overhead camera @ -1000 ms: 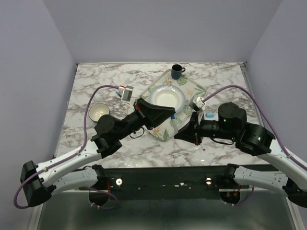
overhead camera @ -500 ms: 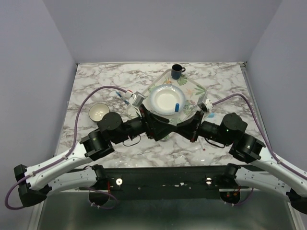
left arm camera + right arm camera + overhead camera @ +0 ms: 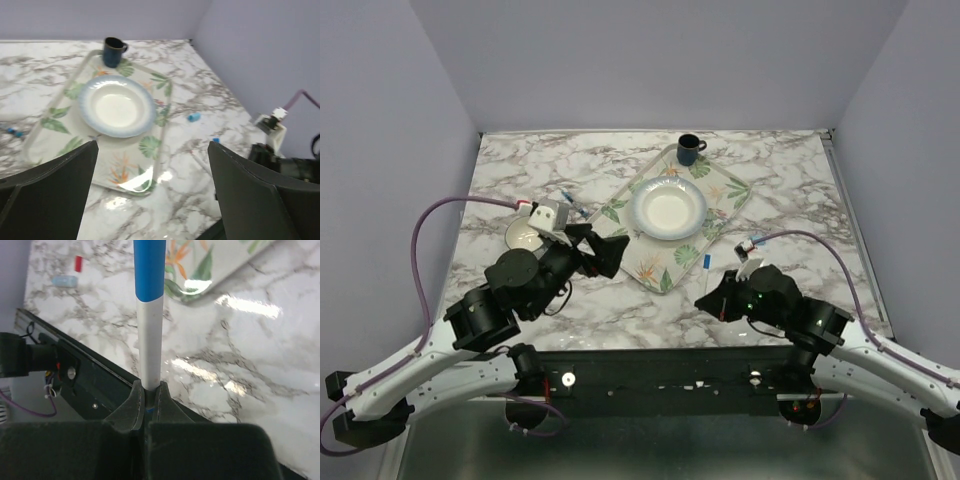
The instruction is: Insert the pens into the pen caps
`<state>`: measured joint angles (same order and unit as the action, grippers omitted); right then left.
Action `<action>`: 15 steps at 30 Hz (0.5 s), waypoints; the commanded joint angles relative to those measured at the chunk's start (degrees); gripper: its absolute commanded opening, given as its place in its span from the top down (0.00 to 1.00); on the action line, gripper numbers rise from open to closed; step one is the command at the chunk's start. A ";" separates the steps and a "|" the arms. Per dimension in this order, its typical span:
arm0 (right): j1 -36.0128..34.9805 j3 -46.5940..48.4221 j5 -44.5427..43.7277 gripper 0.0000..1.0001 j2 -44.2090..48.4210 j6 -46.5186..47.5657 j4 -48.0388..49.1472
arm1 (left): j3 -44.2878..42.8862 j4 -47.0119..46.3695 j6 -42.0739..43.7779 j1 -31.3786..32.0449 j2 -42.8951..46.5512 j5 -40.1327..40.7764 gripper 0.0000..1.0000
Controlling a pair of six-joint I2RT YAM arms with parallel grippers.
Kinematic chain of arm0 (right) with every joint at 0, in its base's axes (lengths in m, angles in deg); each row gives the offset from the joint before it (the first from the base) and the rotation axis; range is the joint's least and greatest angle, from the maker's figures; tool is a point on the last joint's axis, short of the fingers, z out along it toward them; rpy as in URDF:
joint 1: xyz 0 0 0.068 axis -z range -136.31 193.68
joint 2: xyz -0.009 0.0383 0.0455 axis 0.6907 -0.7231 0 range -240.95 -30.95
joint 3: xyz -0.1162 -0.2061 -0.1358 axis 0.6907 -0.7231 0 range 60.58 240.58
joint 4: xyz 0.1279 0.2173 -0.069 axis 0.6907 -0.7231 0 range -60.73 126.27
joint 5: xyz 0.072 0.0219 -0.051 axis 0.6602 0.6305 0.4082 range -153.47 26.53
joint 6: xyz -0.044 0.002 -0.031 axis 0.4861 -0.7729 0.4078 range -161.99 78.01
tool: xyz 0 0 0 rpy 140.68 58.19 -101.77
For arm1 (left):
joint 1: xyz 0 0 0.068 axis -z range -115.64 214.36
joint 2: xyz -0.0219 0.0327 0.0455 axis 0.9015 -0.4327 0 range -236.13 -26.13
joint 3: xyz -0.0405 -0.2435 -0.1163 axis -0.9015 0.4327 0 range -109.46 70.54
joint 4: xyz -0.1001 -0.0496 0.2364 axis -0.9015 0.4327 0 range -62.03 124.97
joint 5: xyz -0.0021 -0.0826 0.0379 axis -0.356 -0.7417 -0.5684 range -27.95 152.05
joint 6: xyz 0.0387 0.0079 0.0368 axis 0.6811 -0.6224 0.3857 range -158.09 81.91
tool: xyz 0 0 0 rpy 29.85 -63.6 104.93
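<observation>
Marble table (image 3: 790, 170), purple walls: the right gripper (image 3: 149, 390) pinches a white pen (image 3: 147, 340) already wearing its blue cap (image 3: 149, 270), beside the tray (image 3: 725, 185). The left gripper (image 3: 152, 145) hangs spread, empty. A red cap (image 3: 78, 263) and a light-blue cap (image 3: 64, 280) lie loose, so I'd say more remains

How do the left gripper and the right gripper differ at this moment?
The left gripper stands wide open; the right gripper is shut. The left gripper holds nothing, while the right gripper clamps a white marker with a blue end. The left gripper sits over the left corner of the leaf-patterned tray; the right gripper sits right of its near corner. Only the right one is off the tray, over the marble table.
</observation>
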<state>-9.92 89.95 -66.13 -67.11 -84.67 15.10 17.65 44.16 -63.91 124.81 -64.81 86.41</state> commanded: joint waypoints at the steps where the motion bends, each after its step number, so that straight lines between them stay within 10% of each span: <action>1: 0.25 -2.11 -6.57 0.99 -3.99 -9.97 -8.10 | 3.32 3.23 7.36 0.11 2.64 15.63 0.01; 15: 0.25 -0.10 -8.95 0.95 -30.80 -7.77 -0.55 | 4.90 2.27 11.15 0.11 5.28 20.71 0.01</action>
<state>-9.85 88.64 -73.45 -92.92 -92.93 11.15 22.20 46.93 -54.67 124.83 -58.99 101.86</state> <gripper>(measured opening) 0.049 0.988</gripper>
